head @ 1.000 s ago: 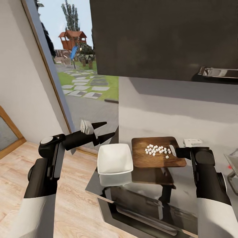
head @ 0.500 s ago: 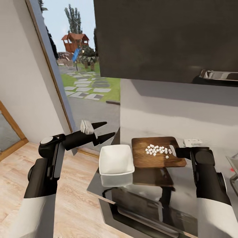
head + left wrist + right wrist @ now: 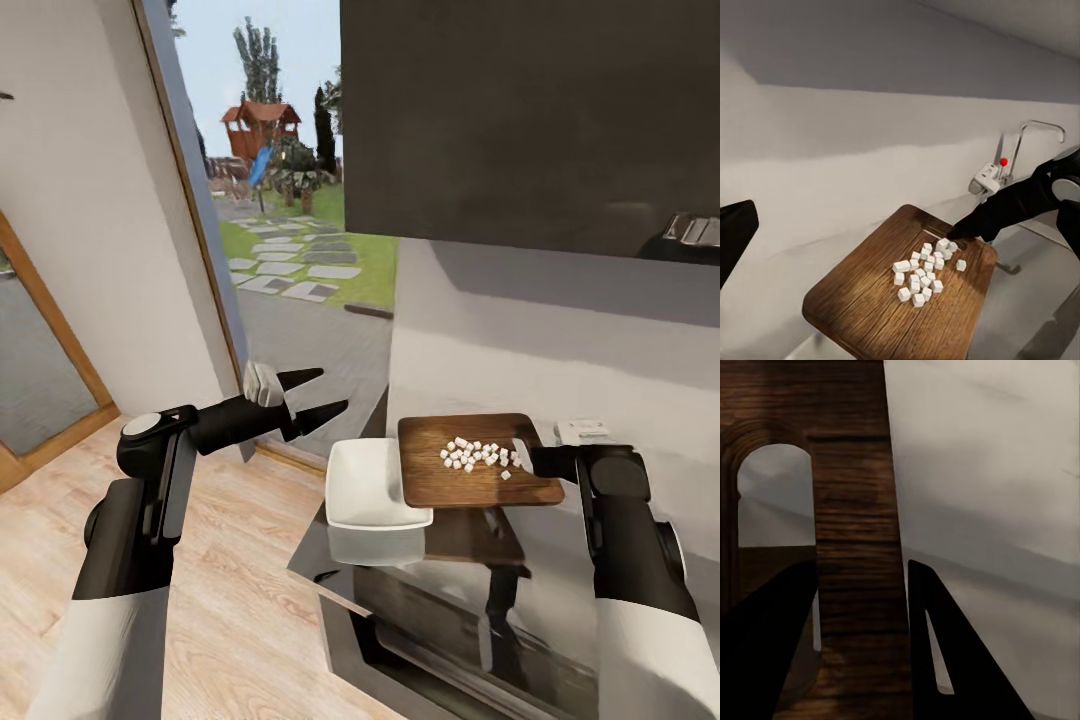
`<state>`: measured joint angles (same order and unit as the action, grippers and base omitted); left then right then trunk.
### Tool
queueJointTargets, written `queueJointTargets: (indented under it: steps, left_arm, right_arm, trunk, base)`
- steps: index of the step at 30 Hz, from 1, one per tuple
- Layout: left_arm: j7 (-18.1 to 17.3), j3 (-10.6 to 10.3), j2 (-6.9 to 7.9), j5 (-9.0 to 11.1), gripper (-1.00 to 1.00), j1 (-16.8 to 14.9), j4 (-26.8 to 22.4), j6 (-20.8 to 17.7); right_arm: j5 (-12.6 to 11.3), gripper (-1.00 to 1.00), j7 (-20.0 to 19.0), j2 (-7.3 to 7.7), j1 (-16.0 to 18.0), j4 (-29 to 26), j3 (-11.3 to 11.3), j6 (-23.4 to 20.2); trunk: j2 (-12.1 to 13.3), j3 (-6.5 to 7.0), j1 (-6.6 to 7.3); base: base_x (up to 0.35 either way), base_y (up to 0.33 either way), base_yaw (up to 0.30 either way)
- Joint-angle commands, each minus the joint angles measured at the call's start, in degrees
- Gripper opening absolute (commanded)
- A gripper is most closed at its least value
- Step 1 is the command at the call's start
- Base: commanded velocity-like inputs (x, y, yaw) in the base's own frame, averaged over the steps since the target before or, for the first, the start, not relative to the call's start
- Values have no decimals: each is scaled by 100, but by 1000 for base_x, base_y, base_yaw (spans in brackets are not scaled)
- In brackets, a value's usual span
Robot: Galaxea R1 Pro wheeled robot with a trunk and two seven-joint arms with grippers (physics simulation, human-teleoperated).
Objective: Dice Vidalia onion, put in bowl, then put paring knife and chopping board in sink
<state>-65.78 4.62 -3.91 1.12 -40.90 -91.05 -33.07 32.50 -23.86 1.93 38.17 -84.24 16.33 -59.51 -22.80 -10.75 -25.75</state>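
The chopping board (image 3: 478, 460), carrying diced onion (image 3: 478, 455), is gripped at its slotted end by the right gripper (image 3: 528, 460), overlapping the bowl (image 3: 372, 487) leftward. The left gripper (image 3: 318, 393) is held wide, empty.

Open air — left of bowl (image 3: 375, 487)
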Motion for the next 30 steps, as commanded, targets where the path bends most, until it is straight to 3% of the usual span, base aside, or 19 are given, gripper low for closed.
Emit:
queueJointTargets:
  steps: [1, 13, 30]
  left_arm:
    - [-22, 9, -5, 12, 100, -6, -1, -59]
    - [-22, 7, -19, 12, 100, -6, -1, -59]
    - [-22, 5, -23, 12, 100, -6, -1, -59]
  right_arm:
    - [55, -100, -57, 1, 6, -5, 2, -17]
    - [55, -100, -57, 1, 6, -5, 2, -17]
    - [55, -100, -57, 1, 6, -5, 2, -17]
  trunk:
    - [-12, -12, -3]
    - [-12, -12, -3]
    - [-12, -23, -3]
  base:
    - [0, 0, 4]
    - [0, 0, 38]
    - [0, 0, 146]
